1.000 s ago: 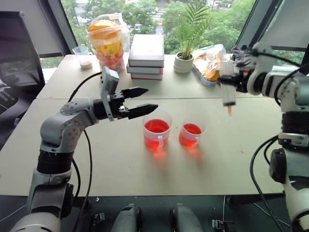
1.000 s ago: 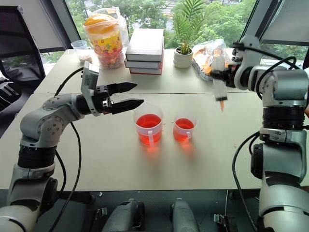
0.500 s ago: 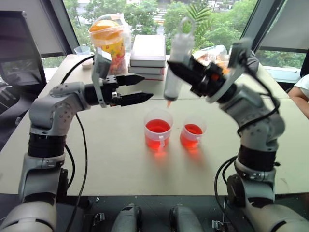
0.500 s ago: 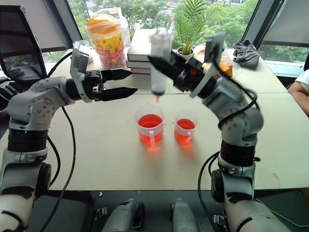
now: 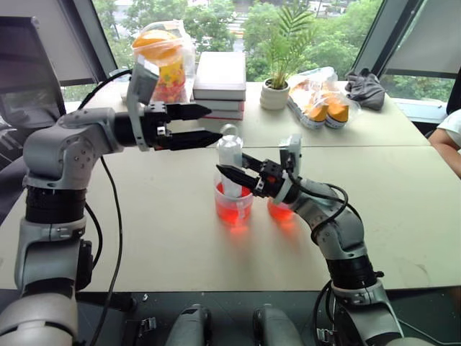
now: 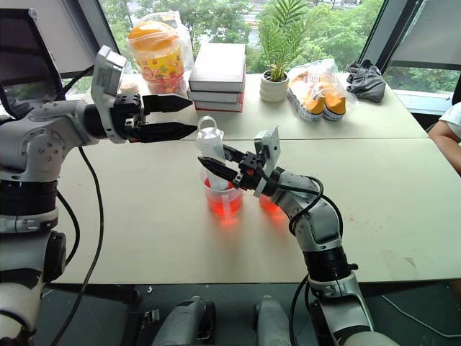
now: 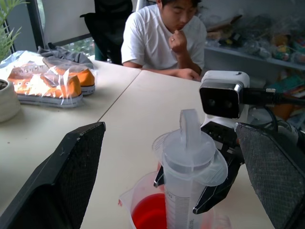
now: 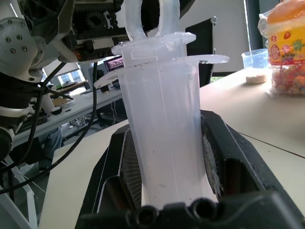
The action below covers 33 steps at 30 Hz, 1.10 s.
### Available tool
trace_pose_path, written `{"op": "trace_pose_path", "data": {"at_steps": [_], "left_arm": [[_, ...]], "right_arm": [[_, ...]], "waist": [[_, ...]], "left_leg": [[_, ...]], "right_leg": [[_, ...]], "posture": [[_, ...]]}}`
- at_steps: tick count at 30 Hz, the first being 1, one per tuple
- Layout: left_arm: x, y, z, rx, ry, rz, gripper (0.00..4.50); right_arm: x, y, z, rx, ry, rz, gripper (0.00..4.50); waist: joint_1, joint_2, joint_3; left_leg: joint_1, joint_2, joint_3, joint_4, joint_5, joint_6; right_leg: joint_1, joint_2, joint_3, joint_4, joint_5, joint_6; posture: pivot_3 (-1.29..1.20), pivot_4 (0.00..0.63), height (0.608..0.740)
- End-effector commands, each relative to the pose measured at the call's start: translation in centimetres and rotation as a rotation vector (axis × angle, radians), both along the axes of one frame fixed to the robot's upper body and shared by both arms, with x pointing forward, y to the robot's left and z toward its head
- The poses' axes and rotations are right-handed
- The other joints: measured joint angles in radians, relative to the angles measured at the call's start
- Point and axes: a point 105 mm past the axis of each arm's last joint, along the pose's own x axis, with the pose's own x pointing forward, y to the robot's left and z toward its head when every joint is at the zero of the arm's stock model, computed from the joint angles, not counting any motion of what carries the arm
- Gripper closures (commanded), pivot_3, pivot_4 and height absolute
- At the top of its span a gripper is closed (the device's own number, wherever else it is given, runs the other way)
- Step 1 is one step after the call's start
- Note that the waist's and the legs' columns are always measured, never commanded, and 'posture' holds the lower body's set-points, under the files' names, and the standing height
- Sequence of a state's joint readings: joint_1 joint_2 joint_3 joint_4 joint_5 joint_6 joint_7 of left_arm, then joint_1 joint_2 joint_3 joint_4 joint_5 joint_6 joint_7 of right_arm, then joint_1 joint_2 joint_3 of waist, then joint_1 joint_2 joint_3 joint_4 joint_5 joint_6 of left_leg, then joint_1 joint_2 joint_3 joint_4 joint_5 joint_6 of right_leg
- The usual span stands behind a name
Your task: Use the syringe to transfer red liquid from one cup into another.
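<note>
So since a second ago the right tool (image 5: 232,171) swung in from way out on the right side and dropped down over the bigger handled beaker (image 5: 234,204), bringing the syringe (image 5: 230,162) with it, and the left tool (image 5: 193,124) has lifted a bit and slid toward the left. Right now the right tool's two black fingers (image 8: 125,157) are clamped tight on the syringe barrel, one on each side, and the syringe stands pretty much upright with its lower end down inside the beaker. Can't tell if the nozzle is actually in the red liquid (image 7: 151,215) since the barrel hides it. The plunger's loop handle is on top and looks pushed in close to the barrel flange. The smaller cup (image 5: 281,209) sits just beside the beaker on the robot's right, also with red liquid in it, mostly hidden behind the right wrist. The left tool hangs up above the tabletop (image 5: 166,223), pointing level toward the syringe, fingers spread wide with nothing between them. At the back of the tabletop there's a stack of books (image 5: 220,85), a potted plant (image 5: 277,68), a snack jar (image 5: 162,61) and bagged orange stuff (image 5: 320,107). A person in a white tee (image 7: 164,36) sits at the right side of the table.
</note>
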<state>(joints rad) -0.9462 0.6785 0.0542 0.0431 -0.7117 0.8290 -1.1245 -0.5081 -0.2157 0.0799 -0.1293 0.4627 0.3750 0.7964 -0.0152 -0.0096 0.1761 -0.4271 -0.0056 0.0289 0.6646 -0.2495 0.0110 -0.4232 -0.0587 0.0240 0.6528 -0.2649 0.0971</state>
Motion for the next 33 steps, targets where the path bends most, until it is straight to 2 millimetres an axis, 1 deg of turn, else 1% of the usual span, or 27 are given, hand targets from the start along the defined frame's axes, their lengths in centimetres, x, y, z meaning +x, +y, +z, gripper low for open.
{"op": "trace_pose_path", "data": {"at_steps": [1,3,7,10,12,14,15,17,20,22,28,33], "left_arm": [[-0.8,-0.6,0.8,-0.005,-0.027,-0.055,0.0],[-0.8,-1.1,0.5,0.002,-0.023,-0.068,0.0],[-1.0,-1.3,-0.1,0.019,-0.019,-0.086,0.0],[-0.9,-2.0,-0.9,0.043,-0.024,-0.097,0.0],[-0.8,-2.2,-0.9,0.033,-0.017,-0.099,0.0],[-0.6,-2.2,-0.8,0.022,-0.013,-0.092,0.55],[-0.4,-2.1,-0.7,0.016,-0.014,-0.087,0.91],[-0.4,-2.0,-0.6,0.011,-0.013,-0.084,1.84],[-0.4,-2.0,-0.8,0.011,-0.011,-0.086,3.47],[-0.3,-2.0,-1.0,0.012,-0.009,-0.087,4.43],[0.0,-2.4,-0.7,0.008,-0.028,-0.086,4.43],[0.3,-2.7,0.5,-0.01,-0.058,-0.086,4.43]], "right_arm": [[-0.4,0.2,0.9,0.016,-0.053,0.0,3.12],[-0.3,0.2,0.9,0.014,-0.055,-0.007,3.12],[-0.3,0.5,0.9,0.005,-0.056,-0.012,3.12],[-0.2,0.2,0.8,-0.009,-0.061,-0.016,3.12],[-0.3,0.1,0.7,-0.016,-0.063,-0.017,3.12],[-0.4,0.2,0.7,-0.022,-0.065,-0.016,3.12],[-0.4,0.3,0.7,-0.025,-0.066,-0.015,3.12],[-0.5,0.4,0.7,-0.028,-0.067,-0.014,3.12],[-0.5,0.5,0.7,-0.036,-0.069,-0.014,3.12],[-0.5,0.5,0.6,-0.043,-0.071,-0.016,3.12],[-0.6,0.3,0.2,-0.069,-0.054,-0.017,3.12],[-0.6,0.1,-0.7,-0.1,-0.018,-0.01,3.12]], "waist": [[0.0,0.0,0.0],[0.001,0.0,0.0],[0.0,0.0,0.0],[0.0,0.0,0.0],[0.0,0.0,0.0],[0.001,0.0,0.0],[0.0,0.0,0.0],[0.0,0.0,0.0],[0.0,0.0,0.0],[0.0,0.0,0.0],[0.003,0.0,0.0],[0.001,0.0,0.0]], "left_leg": [[0.0,0.0,0.0,0.0,0.0,0.0],[0.0,0.0,0.0,0.0,0.0,0.0],[0.0,0.0,0.0,0.0,0.0,0.0],[0.0,0.0,0.0,0.0,0.0,0.0],[0.0,0.0,0.0,0.0,0.0,0.0],[0.0,0.0,0.0,0.0,0.0,0.0],[0.0,0.0,0.0,0.0,0.0,0.0],[0.0,0.0,0.0,0.0,0.0,0.0],[0.0,0.0,0.0,0.0,0.0,0.0],[0.0,0.0,0.0,0.0,0.0,0.0],[0.0,0.0,0.0,0.0,0.0,0.0],[0.0,0.0,0.0,0.001,0.0,0.0]], "right_leg": [[0.0,0.0,0.0,0.0,0.0,0.0],[0.0,0.0,0.0,0.0,0.0,0.0],[0.0,0.0,0.0,0.0,0.0,0.0],[0.0,0.0,0.0,0.0,0.0,0.0],[0.0,0.0,0.0,0.0,0.0,0.0],[0.0,0.0,0.0,0.0,0.0,0.0],[0.0,0.0,0.0,0.0,0.0,0.0],[0.0,0.0,0.0,0.0,0.0,0.0],[0.0,0.0,0.0,0.001,0.0,0.0],[0.0,0.0,0.0,0.001,0.0,0.0],[0.0,0.0,0.0,0.001,0.0,0.0],[0.0,0.0,0.0,0.001,0.0,0.0]], "posture": [[0.0,0.15,0.74],[0.0,0.15,0.74],[0.0,0.15,0.74],[0.0,0.15,0.74],[0.0,0.15,0.74],[0.0,0.15,0.74],[0.0,0.15,0.74],[0.0,0.15,0.74],[0.0,0.15,0.74],[0.0,0.15,0.74],[0.0,0.15,0.74],[0.0,0.15,0.74]]}}
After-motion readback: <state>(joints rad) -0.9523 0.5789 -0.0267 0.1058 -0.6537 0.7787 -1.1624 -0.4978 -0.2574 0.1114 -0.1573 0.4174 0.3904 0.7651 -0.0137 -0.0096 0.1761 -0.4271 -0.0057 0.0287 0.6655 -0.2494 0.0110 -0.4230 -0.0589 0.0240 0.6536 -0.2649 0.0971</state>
